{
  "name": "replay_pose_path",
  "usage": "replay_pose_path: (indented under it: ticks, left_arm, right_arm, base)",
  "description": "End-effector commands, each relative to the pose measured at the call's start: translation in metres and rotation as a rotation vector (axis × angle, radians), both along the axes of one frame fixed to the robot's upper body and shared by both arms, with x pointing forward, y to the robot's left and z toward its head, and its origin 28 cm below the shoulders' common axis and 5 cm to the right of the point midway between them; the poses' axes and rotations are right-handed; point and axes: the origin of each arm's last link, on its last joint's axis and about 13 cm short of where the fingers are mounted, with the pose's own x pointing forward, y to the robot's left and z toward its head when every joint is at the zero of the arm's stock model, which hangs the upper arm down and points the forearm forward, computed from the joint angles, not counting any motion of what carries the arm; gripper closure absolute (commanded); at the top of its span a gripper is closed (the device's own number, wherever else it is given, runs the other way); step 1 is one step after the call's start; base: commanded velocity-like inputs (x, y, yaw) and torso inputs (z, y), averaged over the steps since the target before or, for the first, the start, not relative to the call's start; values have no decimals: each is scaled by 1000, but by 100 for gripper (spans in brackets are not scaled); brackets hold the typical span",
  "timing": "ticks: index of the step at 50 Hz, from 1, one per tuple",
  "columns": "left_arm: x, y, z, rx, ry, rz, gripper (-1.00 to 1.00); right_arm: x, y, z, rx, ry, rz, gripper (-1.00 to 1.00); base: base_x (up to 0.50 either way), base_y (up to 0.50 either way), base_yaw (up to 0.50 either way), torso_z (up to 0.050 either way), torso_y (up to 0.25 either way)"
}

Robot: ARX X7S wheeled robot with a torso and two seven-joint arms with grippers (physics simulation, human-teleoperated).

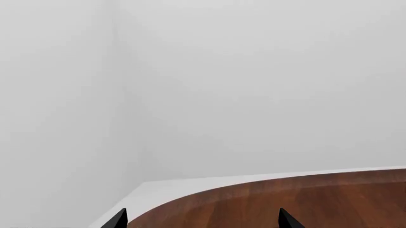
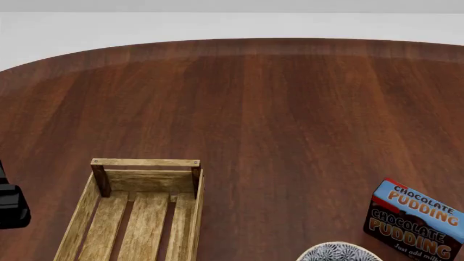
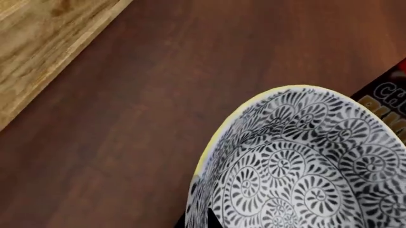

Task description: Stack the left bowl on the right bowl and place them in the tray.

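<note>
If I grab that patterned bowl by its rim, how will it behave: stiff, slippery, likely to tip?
The patterned bowl looks like rigid glazed ceramic, so it should probably hold its shape but could feel slick under the fingers. Its thin rim and deep curved wall suggest that a rim pinch may let it swing or tilt. It sits close to the pudding box, so pushing might nudge that.

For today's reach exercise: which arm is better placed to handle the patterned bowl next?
Probably the right: its wrist camera sits directly over the patterned bowl. The left gripper faces the table edge, with no bowl in view.
</note>
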Motion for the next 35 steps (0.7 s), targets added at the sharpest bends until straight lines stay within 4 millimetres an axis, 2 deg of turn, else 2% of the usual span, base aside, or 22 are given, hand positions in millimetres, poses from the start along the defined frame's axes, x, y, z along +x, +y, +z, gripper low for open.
replay_pose_path:
  ticks: [1, 14, 35]
  left_arm:
    - [-1, 1, -1, -1, 2, 5, -100]
    - [-2, 1, -2, -4, 1, 2, -100]
    - [-2, 1, -4, -2, 3, 0, -100]
  right_arm:
    - [-5, 9, 24, 13, -50, 56, 100]
    - [-13, 9, 60, -12, -123, 68, 100]
    - [-20, -5, 88, -83, -184, 35, 100]
  base:
    - [0, 0, 0, 0, 0]
    - [0, 0, 0, 0, 0]
    - [0, 0, 0, 0, 0]
